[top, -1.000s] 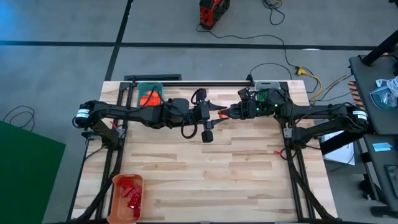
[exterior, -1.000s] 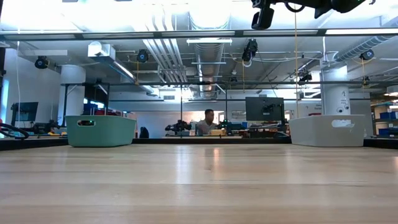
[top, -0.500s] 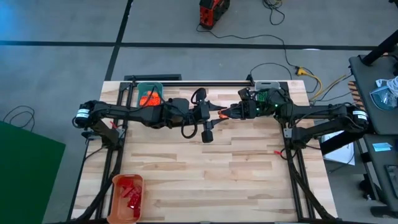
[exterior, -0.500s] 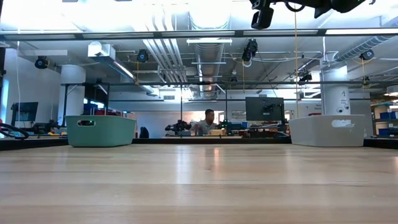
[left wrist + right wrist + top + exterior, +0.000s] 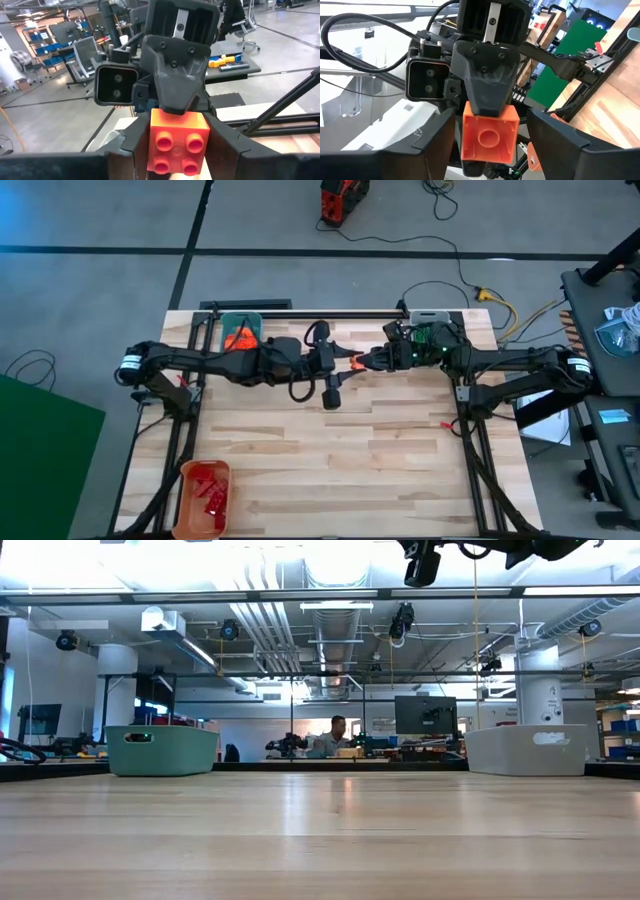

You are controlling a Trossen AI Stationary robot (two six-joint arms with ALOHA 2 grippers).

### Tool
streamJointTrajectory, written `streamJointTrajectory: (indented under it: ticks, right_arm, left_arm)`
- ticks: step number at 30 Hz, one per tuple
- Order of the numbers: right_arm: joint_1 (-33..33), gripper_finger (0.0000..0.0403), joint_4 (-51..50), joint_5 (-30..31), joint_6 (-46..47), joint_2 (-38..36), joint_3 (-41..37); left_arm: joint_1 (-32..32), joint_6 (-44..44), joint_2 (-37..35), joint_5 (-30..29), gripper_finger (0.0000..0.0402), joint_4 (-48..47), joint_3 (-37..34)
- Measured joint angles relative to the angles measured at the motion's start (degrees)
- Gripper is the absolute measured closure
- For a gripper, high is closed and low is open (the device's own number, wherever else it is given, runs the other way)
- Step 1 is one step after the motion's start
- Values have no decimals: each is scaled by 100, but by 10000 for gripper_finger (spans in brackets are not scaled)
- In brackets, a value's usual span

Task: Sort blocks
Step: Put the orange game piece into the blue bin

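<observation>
I see both arms raised above the desk's far-middle, the left gripper (image 5: 345,361) and right gripper (image 5: 362,362) meeting tip to tip, the left jaws closed on one orange block (image 5: 178,141), the right jaws open around it. If the left lets go too, I judge the block could drop to the desk (image 5: 400,460). Compared with a second ago, the right jaws have opened a little.

Teal bin (image 5: 162,750) left, grey bin (image 5: 527,750) right, table (image 5: 320,840) far edge.
</observation>
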Motion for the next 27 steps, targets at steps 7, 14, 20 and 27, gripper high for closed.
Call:
streamJointTrajectory:
  ticks: [7, 14, 20, 27]
  right_arm:
    - [0, 147, -2, -4, -2, -39, 0]
    - [-2, 148, -42, -11, -7, -159, 0]
    - [-4, 151, -51, -9, -21, -217, 0]
    - [-4, 146, -30, -13, -59, -238, 4]
  left_arm:
    - [0, 0, -113, -8, 271, -139, 0]
    - [0, 0, -152, -11, 271, -448, 0]
    - [0, 2, -205, -11, 271, -565, 4]
    - [0, 0, -256, -22, 271, -786, 4]
